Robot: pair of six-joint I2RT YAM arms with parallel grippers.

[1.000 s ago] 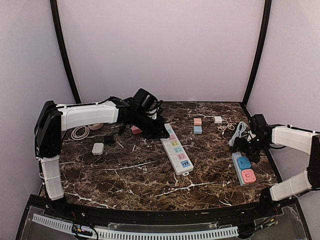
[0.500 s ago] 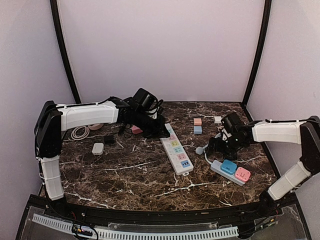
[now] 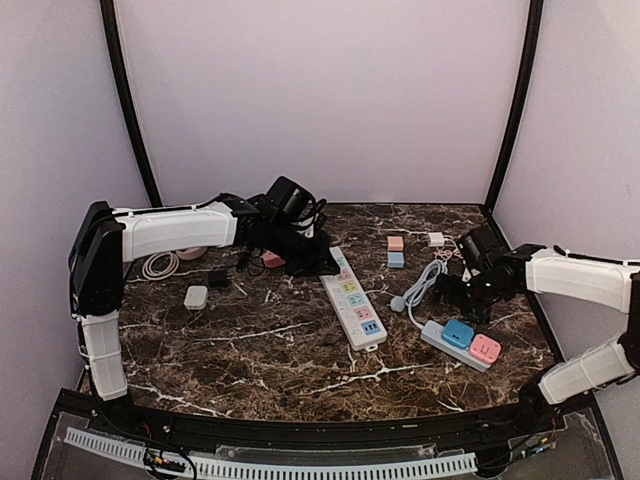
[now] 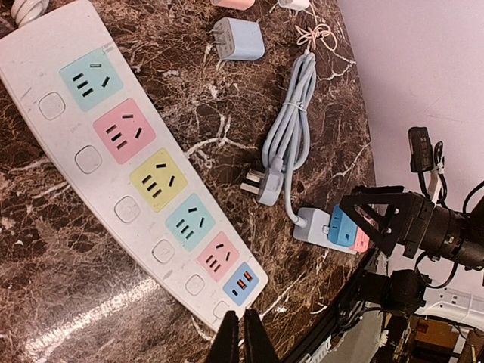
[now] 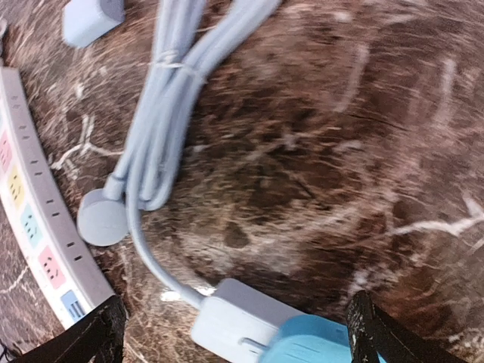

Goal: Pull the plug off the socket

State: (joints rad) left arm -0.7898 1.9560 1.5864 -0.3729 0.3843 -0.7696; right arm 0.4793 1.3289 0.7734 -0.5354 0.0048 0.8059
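A small grey socket strip [image 3: 440,338] lies at the front right with a blue plug [image 3: 458,333] and a pink plug [image 3: 486,348] seated in it. Its grey cable [image 3: 420,285] runs back and left. My right gripper [image 3: 466,297] is open, just behind the blue plug. In the right wrist view the blue plug [image 5: 318,346] and the strip end [image 5: 231,321] sit between my wide-apart right gripper [image 5: 236,333] fingers, untouched. My left gripper [image 3: 322,264] is shut and empty at the far end of the long white strip [image 3: 353,297]; its jaws [image 4: 242,339] show closed.
Loose pink [image 3: 396,243] and blue [image 3: 396,260] adapters and a white one [image 3: 436,239] lie at the back right. A white adapter [image 3: 196,296], a black one [image 3: 217,278] and a coiled white cable [image 3: 158,265] lie at the left.
The small strip was dragged left and turned diagonal a second ago. Since then my right gripper has drawn back right a little; the strip stays put. The left arm has not moved.
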